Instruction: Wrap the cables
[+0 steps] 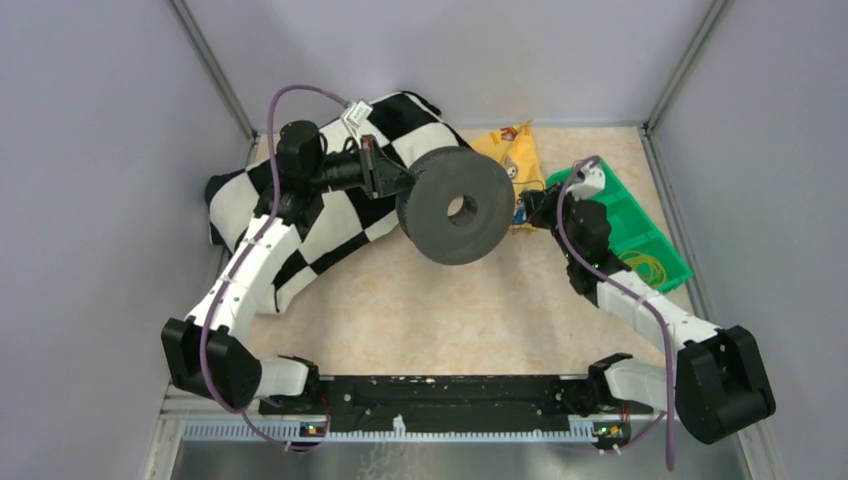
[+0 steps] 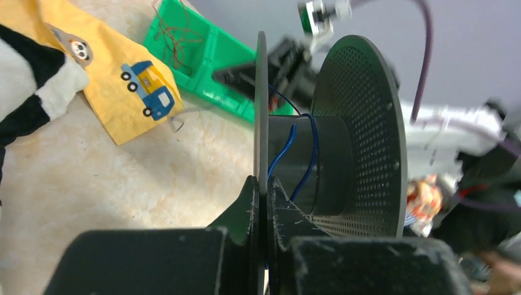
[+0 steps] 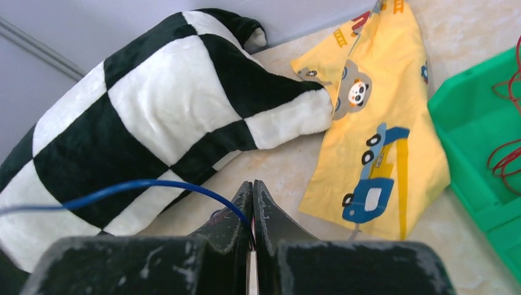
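A dark grey spool is held off the table at centre, on its side. My left gripper is shut on its thin far flange, with the jaws pinching the rim. A thin blue cable loops round the spool's core between the flanges. My right gripper is just right of the spool. Its jaws are shut on the same blue cable, which arcs away to the left. More thin wires lie curled in the green bin, and red strands show in the right wrist view.
A green bin stands at the right, with yellowish loops inside. A yellow printed cloth lies behind the spool. A black-and-white checkered blanket covers the back left under my left arm. Grey walls enclose the table.
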Tool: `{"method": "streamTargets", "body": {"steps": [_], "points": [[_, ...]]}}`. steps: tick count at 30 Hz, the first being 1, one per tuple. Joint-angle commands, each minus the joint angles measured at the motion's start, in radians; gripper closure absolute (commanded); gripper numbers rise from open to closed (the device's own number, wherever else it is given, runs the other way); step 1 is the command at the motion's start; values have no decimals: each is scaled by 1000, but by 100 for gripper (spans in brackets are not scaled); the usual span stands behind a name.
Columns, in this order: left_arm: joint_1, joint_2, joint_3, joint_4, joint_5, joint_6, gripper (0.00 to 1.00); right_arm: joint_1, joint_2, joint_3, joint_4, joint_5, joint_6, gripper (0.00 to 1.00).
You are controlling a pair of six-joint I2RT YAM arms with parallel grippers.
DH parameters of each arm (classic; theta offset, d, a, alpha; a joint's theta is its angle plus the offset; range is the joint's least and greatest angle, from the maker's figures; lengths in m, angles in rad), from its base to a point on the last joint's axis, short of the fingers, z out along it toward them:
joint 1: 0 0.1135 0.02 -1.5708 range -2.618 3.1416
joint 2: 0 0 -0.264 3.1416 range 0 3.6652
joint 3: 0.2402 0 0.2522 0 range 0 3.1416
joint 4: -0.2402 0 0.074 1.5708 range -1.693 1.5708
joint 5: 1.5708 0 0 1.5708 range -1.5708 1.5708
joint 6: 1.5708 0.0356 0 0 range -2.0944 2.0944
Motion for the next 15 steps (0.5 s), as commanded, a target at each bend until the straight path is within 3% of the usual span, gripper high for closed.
{"method": "streamTargets", "body": {"steps": [1,5,9,15], "points": [[-36,-112,-84,13,119,359,100,-36,-19,160,-386,-107,-127,100],[-87,-106,-71,-133,75,540,100,-36,-40,259,-490,-115,-147,100],[-195,-65,-23,-331,-56,720,100,-36,-56,353,-592,-152,-170,100],[-269,-12,-20,-385,-307,759,100,-36,-57,492,-775,-190,-209,100]]}}
